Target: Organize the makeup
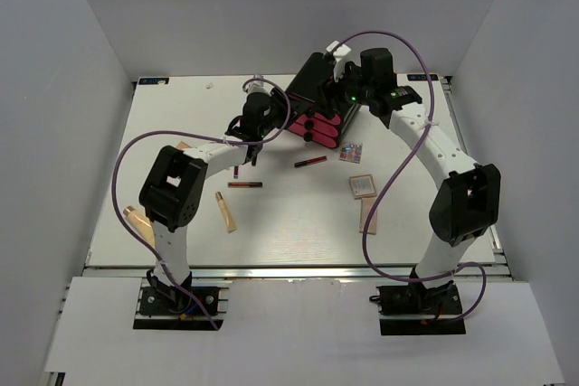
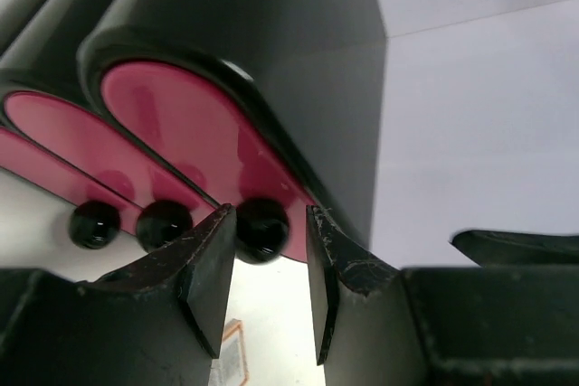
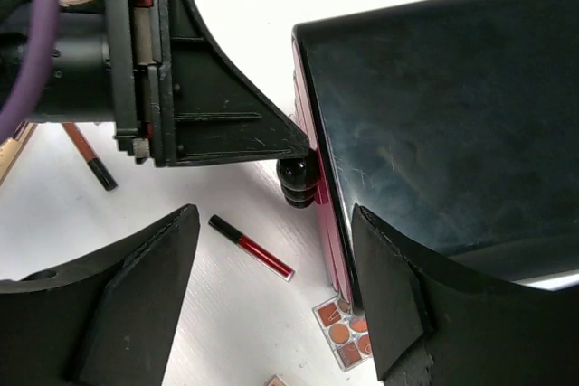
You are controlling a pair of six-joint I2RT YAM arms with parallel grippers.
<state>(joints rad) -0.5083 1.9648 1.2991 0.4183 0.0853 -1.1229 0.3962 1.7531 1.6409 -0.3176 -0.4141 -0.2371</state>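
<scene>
A black box point(image 1: 312, 79) with three pink drawers point(image 1: 324, 124) lies at the back of the table. My left gripper point(image 1: 276, 120) is open, with its fingertips on either side of the top drawer's black knob point(image 2: 261, 229). My right gripper point(image 1: 348, 88) is open wide and empty, straddling the box's edge point(image 3: 434, 115). The makeup lies loose on the table: a red stick point(image 1: 310, 161), a dark stick point(image 1: 245, 184), a beige tube point(image 1: 225, 211) and flat palettes point(image 1: 351, 152), point(image 1: 363, 186). The red stick point(image 3: 251, 248) lies below my right gripper point(image 3: 271, 223).
Another beige tube point(image 1: 137, 221) lies near the table's left edge. A further palette point(image 1: 367, 216) lies in front of the square one. The white walls point(image 1: 271, 6) enclose the table on three sides. Purple cables loop beside both arms.
</scene>
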